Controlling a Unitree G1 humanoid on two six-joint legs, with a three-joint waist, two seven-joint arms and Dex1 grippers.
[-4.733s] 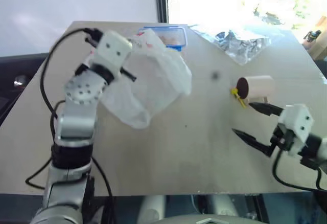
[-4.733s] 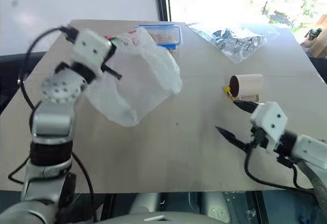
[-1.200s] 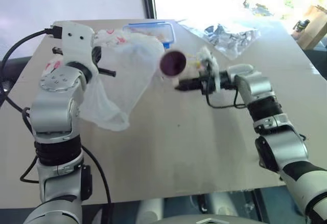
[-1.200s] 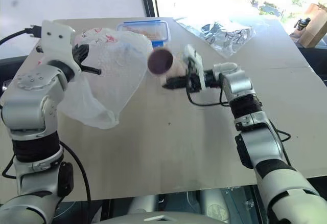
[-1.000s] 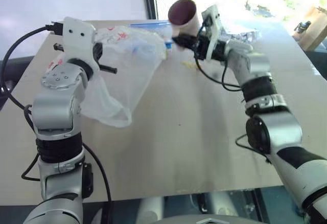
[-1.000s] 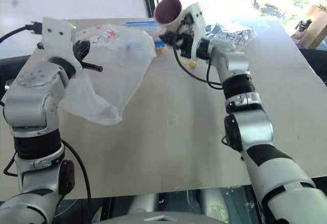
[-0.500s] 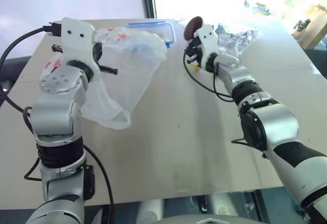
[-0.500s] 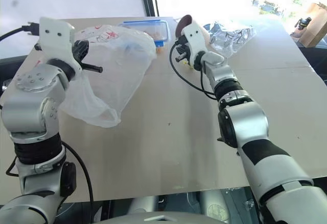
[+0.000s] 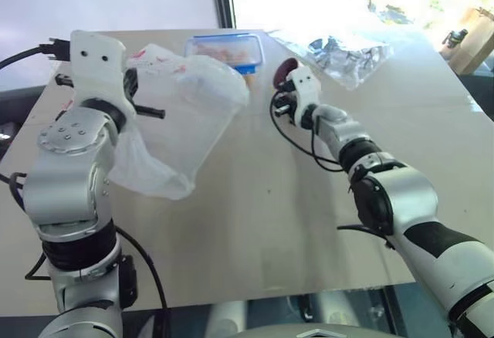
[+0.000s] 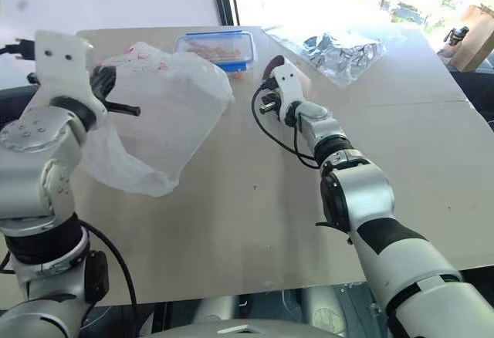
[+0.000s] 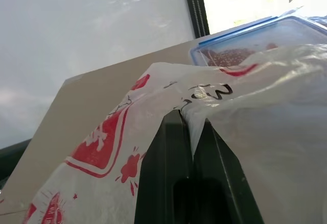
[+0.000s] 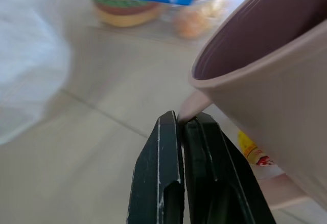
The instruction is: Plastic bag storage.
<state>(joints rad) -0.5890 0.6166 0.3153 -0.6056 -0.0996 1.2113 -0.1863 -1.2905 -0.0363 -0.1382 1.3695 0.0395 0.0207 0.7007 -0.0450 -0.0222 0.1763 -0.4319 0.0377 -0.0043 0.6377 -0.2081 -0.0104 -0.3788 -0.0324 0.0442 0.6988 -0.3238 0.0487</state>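
left fingers [image 11: 189, 127] pinching plastic bag [image 9: 181, 114] (right [image 12: 181, 127] gripping cup [image 12: 265, 86])

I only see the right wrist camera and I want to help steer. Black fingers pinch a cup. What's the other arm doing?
Observer: The left gripper is shut on the plastic bag, which hangs from it.
Operator: Is my cup touching it?
Observer: No, the cup in the right gripper is beside the bag, apart.
Operator: Anything further back?
Observer: A clear crinkly bag lies right of the blue-lidded box.
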